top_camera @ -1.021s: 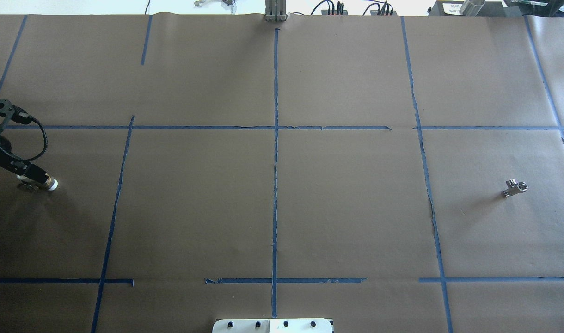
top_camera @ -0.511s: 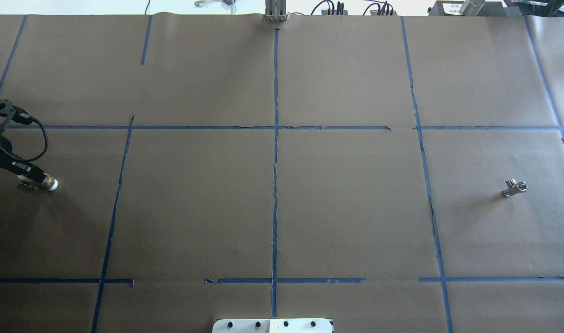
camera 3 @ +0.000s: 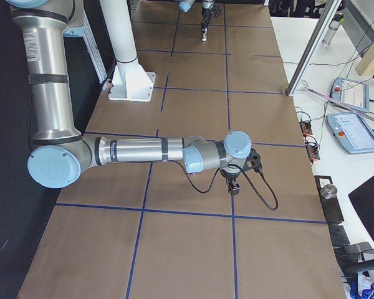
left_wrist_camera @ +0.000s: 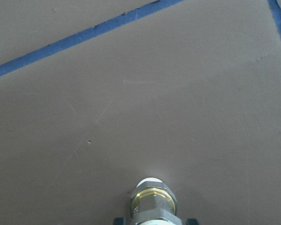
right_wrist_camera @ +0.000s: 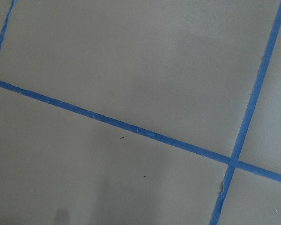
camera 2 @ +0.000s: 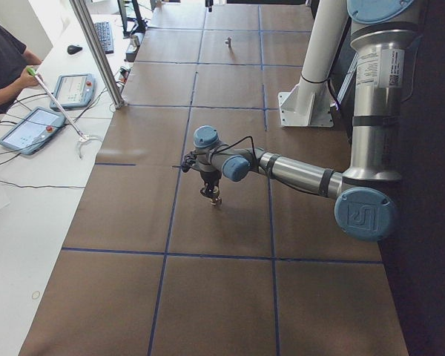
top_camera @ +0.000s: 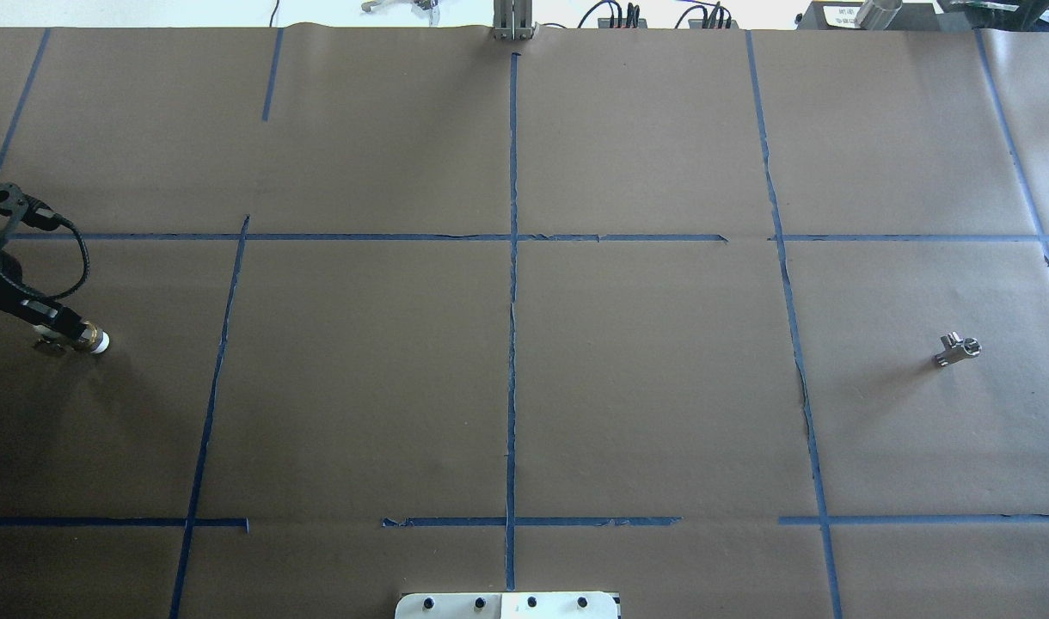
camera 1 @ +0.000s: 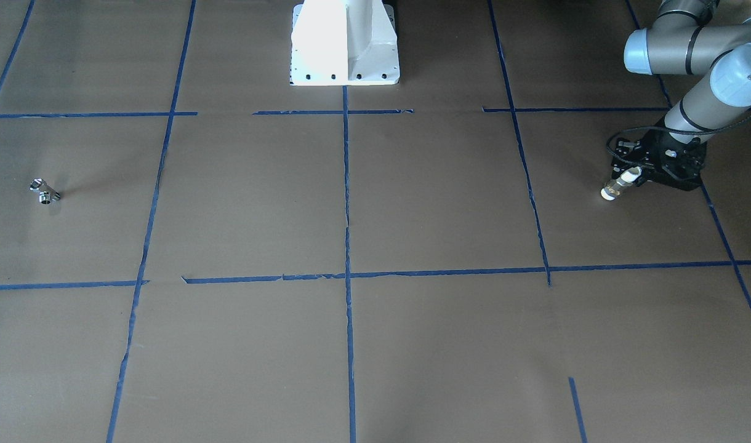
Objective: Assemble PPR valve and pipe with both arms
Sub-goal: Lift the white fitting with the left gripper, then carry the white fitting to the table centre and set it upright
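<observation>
My left gripper (top_camera: 53, 324) is at the table's far left, shut on a short pipe (top_camera: 92, 339) with a brass nut and a white tip, held low over the brown paper. The pipe also shows in the front view (camera 1: 615, 186) and in the left wrist view (left_wrist_camera: 152, 200). A small silver valve (top_camera: 956, 349) lies on the table at the far right, also in the front view (camera 1: 45, 191). My right gripper (camera 3: 232, 185) shows only in the exterior right view and at the top edge of the left view, low over the paper, and I cannot tell whether it is open or shut.
Brown paper with blue tape lines (top_camera: 512, 284) covers the table. The white pedestal base (camera 1: 345, 43) stands at the robot's side. A metal post (camera 2: 96, 52) and tablets (camera 2: 30, 130) are at the operators' edge, where a person sits.
The left gripper with the pipe has shifted only very slightly. The valve has not moved.
</observation>
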Motion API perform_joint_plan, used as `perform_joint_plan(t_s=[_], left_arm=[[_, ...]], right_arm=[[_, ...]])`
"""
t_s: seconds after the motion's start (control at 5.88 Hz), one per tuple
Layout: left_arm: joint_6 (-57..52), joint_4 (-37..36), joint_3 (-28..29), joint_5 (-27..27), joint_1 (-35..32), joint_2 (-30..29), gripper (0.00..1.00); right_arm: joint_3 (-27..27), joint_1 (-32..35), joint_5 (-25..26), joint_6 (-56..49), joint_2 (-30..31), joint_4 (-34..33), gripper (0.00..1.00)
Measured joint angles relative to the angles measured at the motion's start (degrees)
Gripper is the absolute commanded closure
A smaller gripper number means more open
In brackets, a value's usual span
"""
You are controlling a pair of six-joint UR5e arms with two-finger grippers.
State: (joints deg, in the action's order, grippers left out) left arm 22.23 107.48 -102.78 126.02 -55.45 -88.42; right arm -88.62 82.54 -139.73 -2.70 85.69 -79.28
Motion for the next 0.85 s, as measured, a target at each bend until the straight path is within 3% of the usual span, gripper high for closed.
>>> perform_joint_plan(t_s=[0.34, 0.85], left_arm=[[8.4, -0.7, -2.7, 0.1, 1.3, -3.9, 1.0], [30.9, -4.8, -2.9, -0.9, 13.3, -21.0, 1.0]], right_arm=[[0.0, 0.0, 0.0, 0.1, 0.0, 0.0, 0.0], [-0.1, 0.0, 0.0, 0.1, 0.0, 0.0, 0.0]])
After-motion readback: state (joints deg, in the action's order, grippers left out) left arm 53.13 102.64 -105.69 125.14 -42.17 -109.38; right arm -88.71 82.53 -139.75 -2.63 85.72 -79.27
